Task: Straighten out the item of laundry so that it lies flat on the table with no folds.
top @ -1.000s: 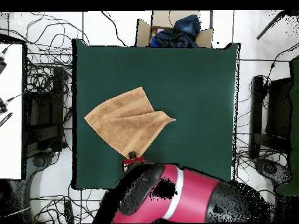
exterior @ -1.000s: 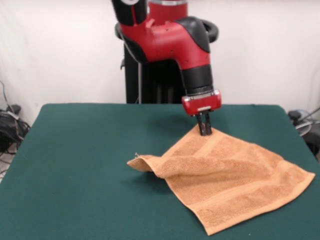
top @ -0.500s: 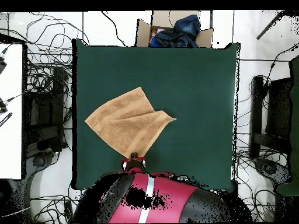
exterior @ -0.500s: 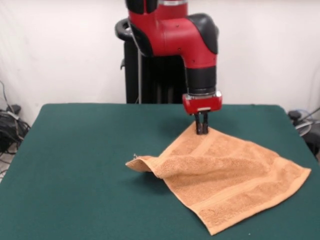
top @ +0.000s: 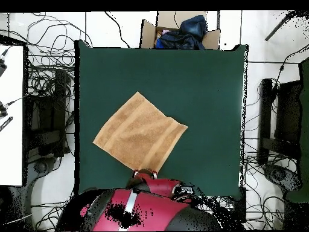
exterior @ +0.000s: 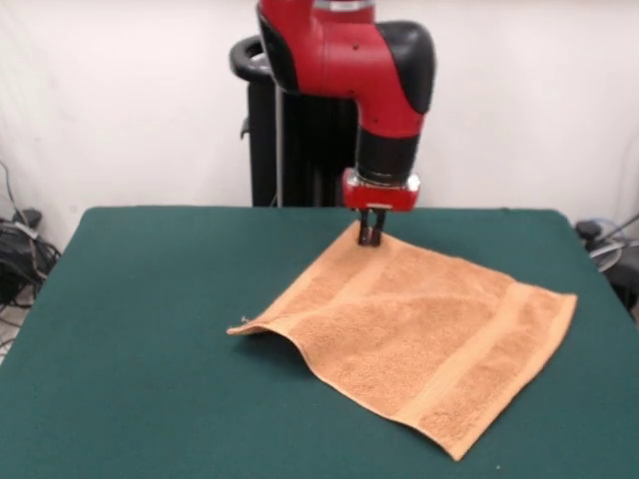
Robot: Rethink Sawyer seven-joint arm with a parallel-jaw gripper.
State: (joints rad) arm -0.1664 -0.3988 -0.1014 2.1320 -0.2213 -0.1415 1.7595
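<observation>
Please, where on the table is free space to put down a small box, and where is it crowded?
Free: the table left of the towel in the front view, and the strip between the towel and the far edge left of the arm. Crowded: the far towel corner, where the gripper pinches it; little room remains right of the towel.

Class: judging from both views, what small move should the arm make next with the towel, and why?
Probably let go and lift clear. The towel looks almost fully spread on the table; the claw grips its far corner, and only the left corner curls slightly up, which might need a later tug.
</observation>
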